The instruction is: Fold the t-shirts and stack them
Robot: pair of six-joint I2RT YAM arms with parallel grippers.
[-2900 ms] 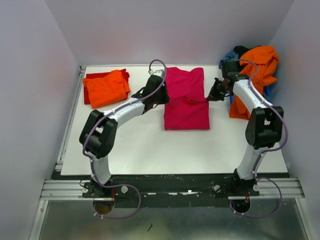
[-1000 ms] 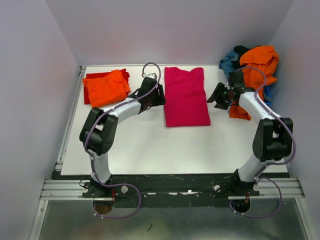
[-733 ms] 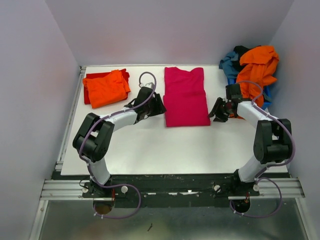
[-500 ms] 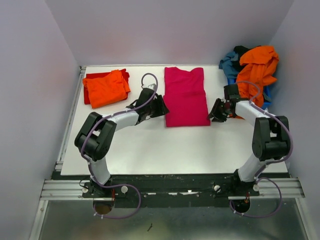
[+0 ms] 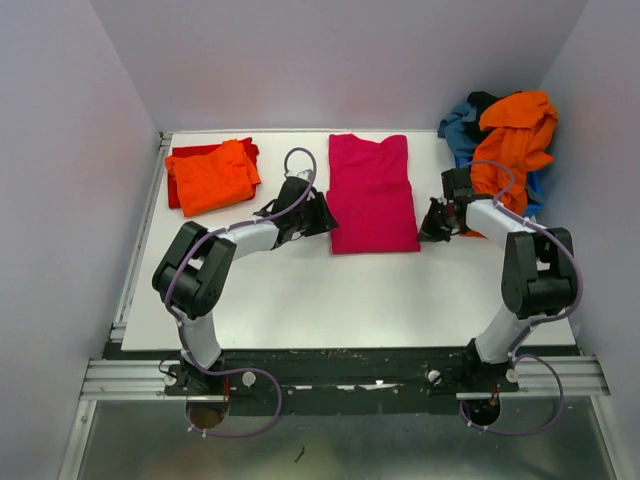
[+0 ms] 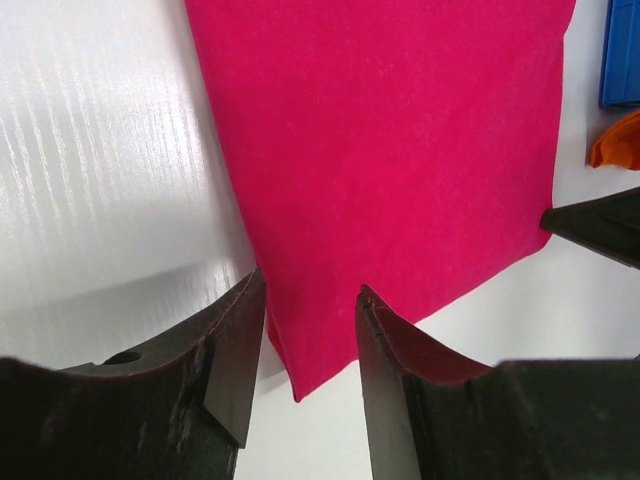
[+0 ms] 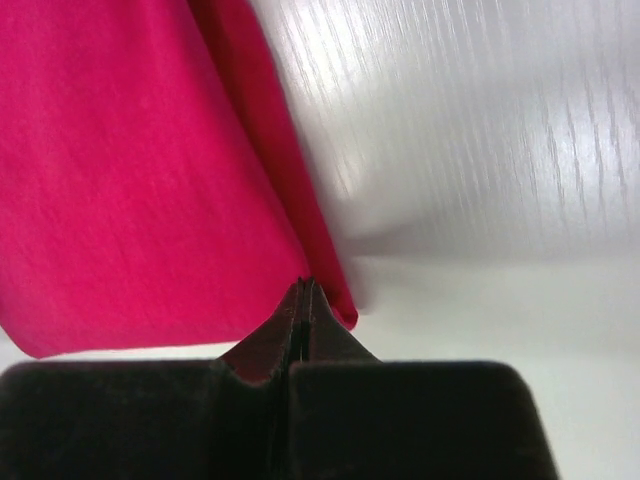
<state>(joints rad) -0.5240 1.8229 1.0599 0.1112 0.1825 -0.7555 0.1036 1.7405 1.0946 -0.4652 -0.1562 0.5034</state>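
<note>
Lying flat at the middle of the white tabletop is a magenta-pink cloth t-shirt, folded into a long rectangle with its neckline toward the back wall. All places below are taken from this shirt.

- Left gripper: low at the shirt's near left corner. Wrist view shows the two dark fingers spread, a clear gap between them, and the pink corner pointing into that gap. The cloth lies flat on the table and neither finger presses on it.
- Right gripper: low at the shirt's near right corner. Its wrist view shows the fingers pressed tight together, no gap, with the tips right at the shirt's side edge, just short of the corner. Cannot tell whether any cloth is caught between them.
- The right gripper's dark tip also shows at the right edge of the left wrist view, just beside the far corner of the same hem.
- Well to the left of the shirt, at the back of the table: a folded bright orange tee stacked on a folded red tee.
- To the right, against the side wall: a loose heap of an orange tee, a teal-blue one and a black one at the top.
</note>
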